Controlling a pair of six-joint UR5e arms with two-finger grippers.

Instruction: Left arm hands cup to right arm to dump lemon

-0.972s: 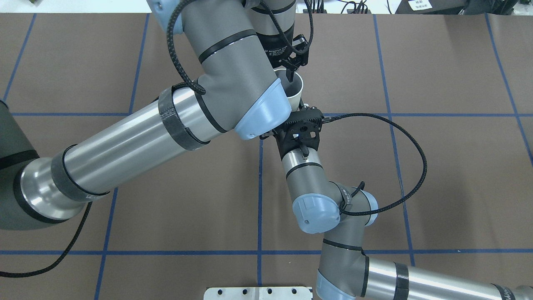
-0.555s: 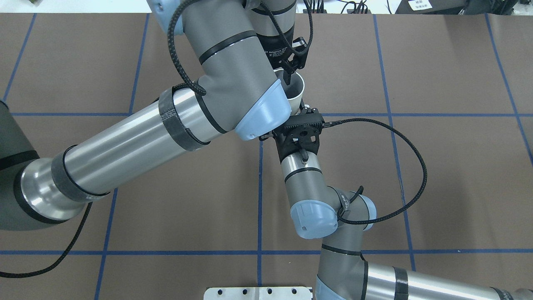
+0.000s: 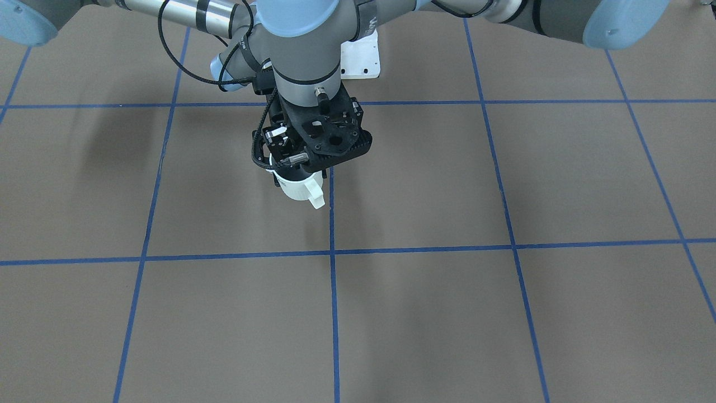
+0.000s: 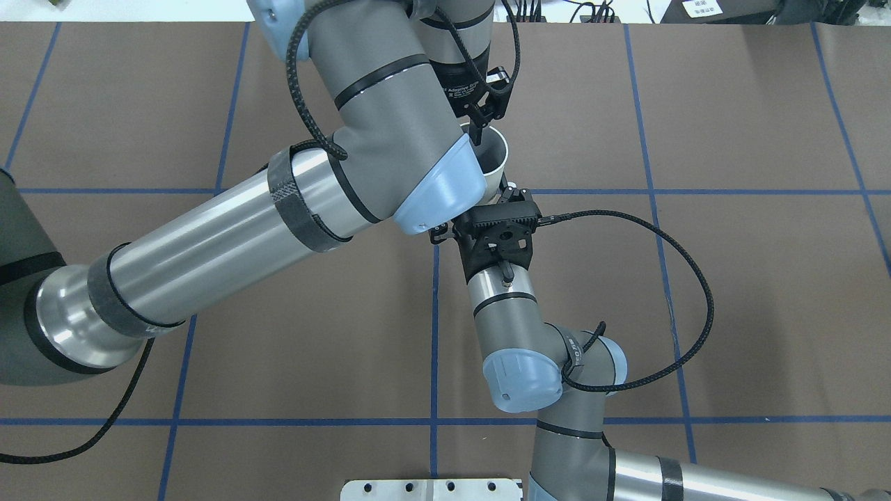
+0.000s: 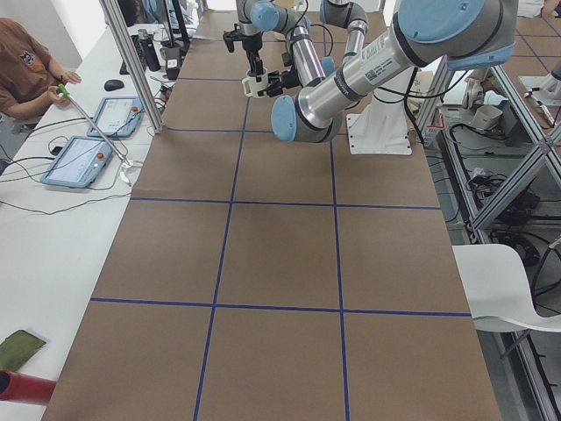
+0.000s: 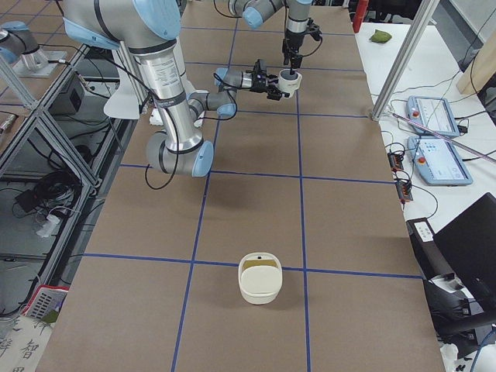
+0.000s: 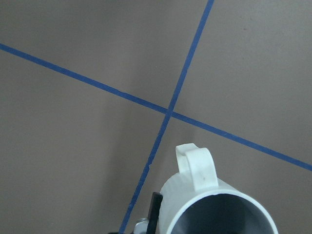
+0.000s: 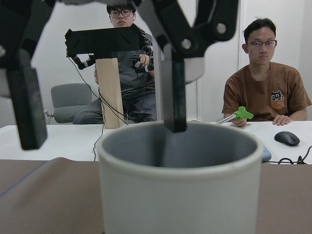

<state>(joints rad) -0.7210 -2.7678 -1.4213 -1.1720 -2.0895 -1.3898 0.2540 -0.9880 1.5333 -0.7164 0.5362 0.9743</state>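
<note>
Well above the brown, blue-taped table, near its middle, the cup sits upright in the air, its handle turned away from the robot's base. On the side facing the robot, the right gripper reaches in level and lies against the cup's wall. The grip itself is mostly hidden under the wrists, yet nothing else touches the cup, so it appears clamped there. The left gripper hangs straight down over the cup with its fingers spread wide. One finger dips inside near the middle of the mouth. The other hangs outside the wall, with a gap showing in the right wrist view (the left wrist view catches a right gripper finger as a thin dark bar close to the cup). The cup's floor is out of sight in every view. The left arm sweeps in from the robot's left and bends down over the cup, while the right arm comes up from the robot's right. Toward the table's end on the robot's right, a cream bowl stands well apart. Beyond the table a person in a brown shirt sits at a white desk, with a computer mouse just beside.
</note>
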